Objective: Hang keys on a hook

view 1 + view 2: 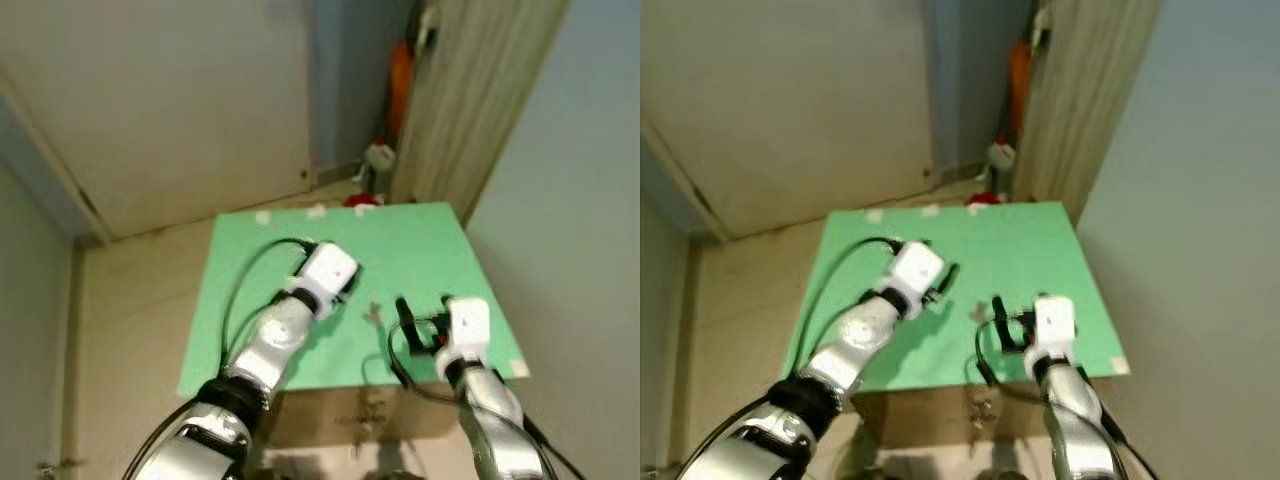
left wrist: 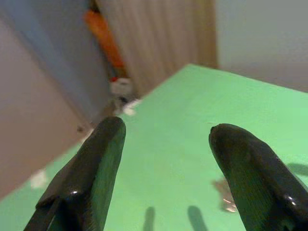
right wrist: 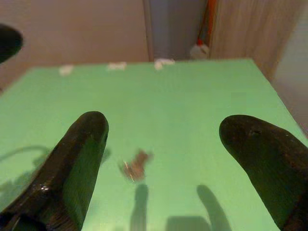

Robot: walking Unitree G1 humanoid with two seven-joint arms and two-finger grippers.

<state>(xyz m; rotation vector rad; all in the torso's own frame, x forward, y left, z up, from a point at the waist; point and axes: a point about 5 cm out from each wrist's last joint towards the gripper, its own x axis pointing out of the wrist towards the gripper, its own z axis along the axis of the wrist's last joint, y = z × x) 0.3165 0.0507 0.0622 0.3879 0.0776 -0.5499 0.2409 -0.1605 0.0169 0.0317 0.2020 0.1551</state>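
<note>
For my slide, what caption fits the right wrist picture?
The right tool, open, hovers over small keys lying on the green table.

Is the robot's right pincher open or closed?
Open. The right gripper has its two black fingers far apart, with small metal keys on the green tabletop between them.

There was 1 green surface [image 1: 420,250] in view. On it lay 1 small bunch of keys [image 3: 135,168], too blurred to count the keys in it. Over the surface were 2 silver arms, each ending in 1 claw: the left claw [image 2: 166,144] and the right claw [image 3: 163,139], 2 claws in all, with 2 black fingers apiece, 4 fingers together. Along the far edge sat 3 pale scraps of tape [image 3: 115,66].
</note>
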